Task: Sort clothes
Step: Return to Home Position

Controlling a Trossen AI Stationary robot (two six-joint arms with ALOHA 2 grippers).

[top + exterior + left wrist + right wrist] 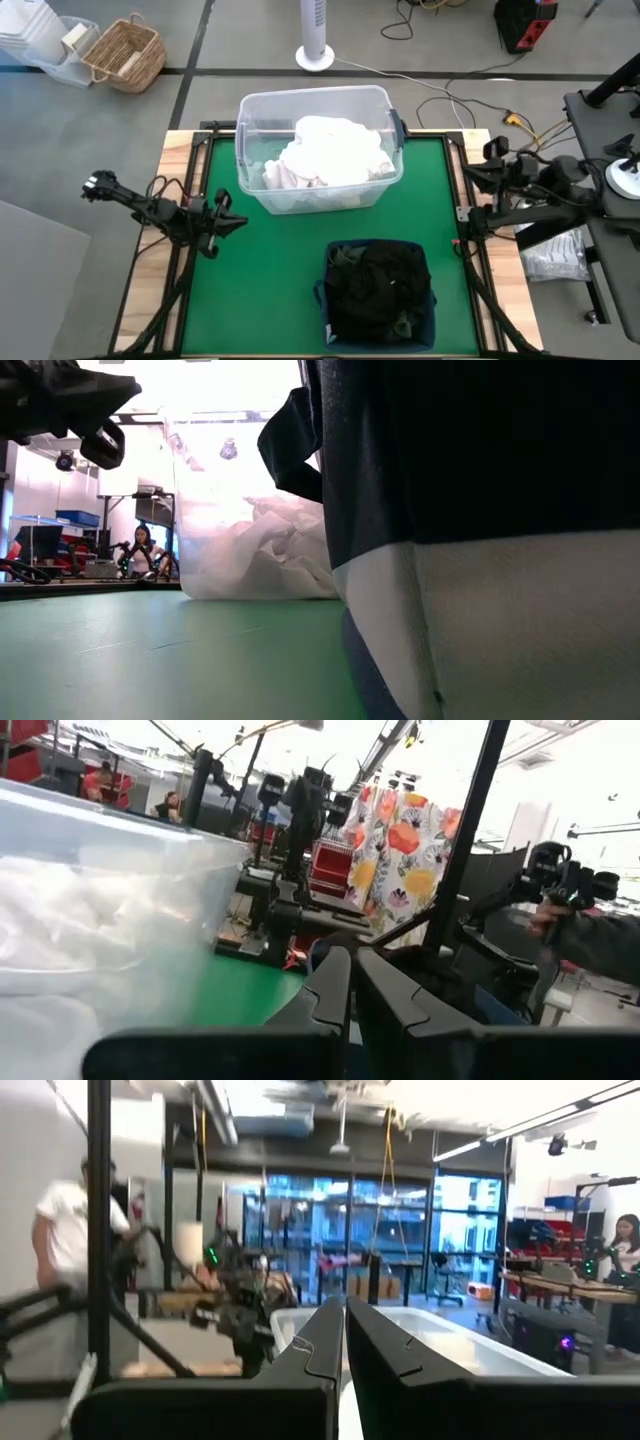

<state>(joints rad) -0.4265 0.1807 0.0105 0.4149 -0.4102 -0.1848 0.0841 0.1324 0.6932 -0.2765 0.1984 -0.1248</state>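
Observation:
White clothes lie heaped in the clear plastic tub at the table's far middle; they also show in the low view and the left wrist view. Dark clothes fill the navy bin at the near middle. In the low view the navy bin fills the right side close up. My left gripper is shut and empty above the mat's left edge. My right gripper is shut and empty at the mat's right edge.
The green mat is bare between the tub and the bin and along its left side. Beyond the table stand a wicker basket, a white fan base and cables. People show in the room behind.

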